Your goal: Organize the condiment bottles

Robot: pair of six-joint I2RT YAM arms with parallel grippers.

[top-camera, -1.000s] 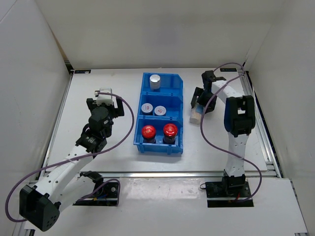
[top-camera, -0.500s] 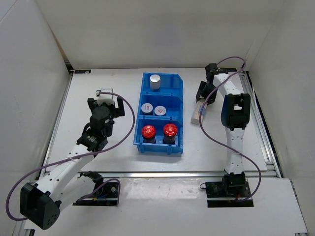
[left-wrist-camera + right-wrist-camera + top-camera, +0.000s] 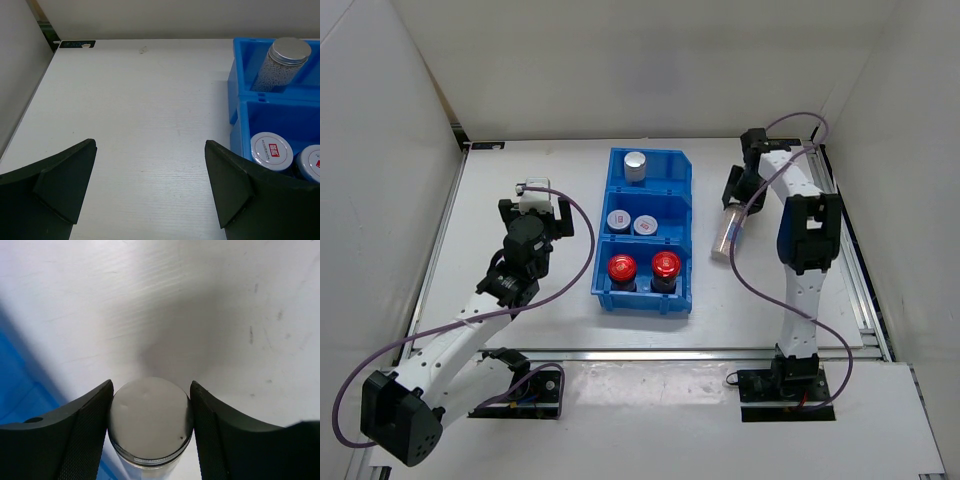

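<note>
Right hand (image 3: 150, 437) clamped on tall bottle (image 3: 726, 236); we need it upright, lowered beside twin bottle (image 3: 635, 166) in bin's (image 3: 642, 302) upper compartment. Left hand (image 3: 150, 145) apart.

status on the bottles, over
Left pincer open, idle. Right pincer shut on tall bottle, right of blue bin. Nothing in the way.

Right gripper (image 3: 735, 203), clamped on the tall silver-capped bottle (image 3: 728, 233), carried it slightly rightward, away from the blue three-compartment plastic bin (image 3: 645, 303).
</note>
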